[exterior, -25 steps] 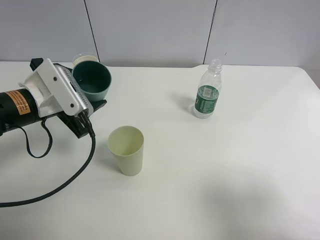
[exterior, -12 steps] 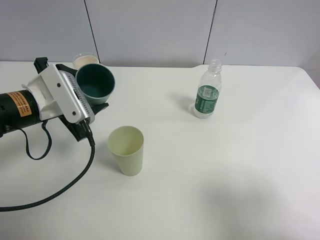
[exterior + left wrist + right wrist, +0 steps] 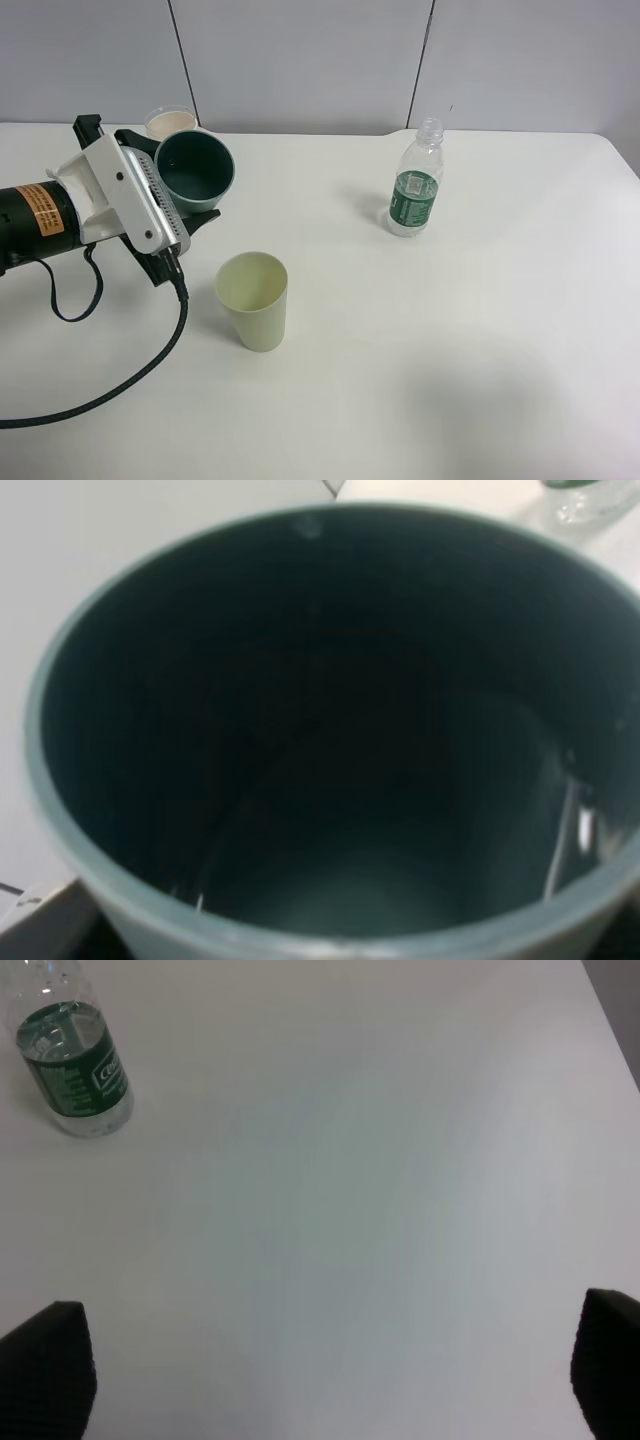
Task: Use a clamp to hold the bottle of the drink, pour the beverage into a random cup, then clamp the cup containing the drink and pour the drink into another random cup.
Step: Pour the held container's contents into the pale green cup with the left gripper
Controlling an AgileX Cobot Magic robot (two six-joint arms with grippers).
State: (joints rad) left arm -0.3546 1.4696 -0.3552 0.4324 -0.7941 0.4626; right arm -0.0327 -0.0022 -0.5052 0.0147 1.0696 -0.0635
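- Teal tumbler clamped in left gripper, raised and tipped toward pale yellow-green tumbler, likely to pour.
- Right gripper gapes wide, empty.

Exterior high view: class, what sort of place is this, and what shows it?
Probably a robotics lab test bench: a white table against plain grey wall panels, a cabled robot arm holding a teal cup, and just a bottle and two pale cups set out.

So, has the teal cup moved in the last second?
Yes: the teal cup shifted slightly right, toward the standing pale yellow-green cup.
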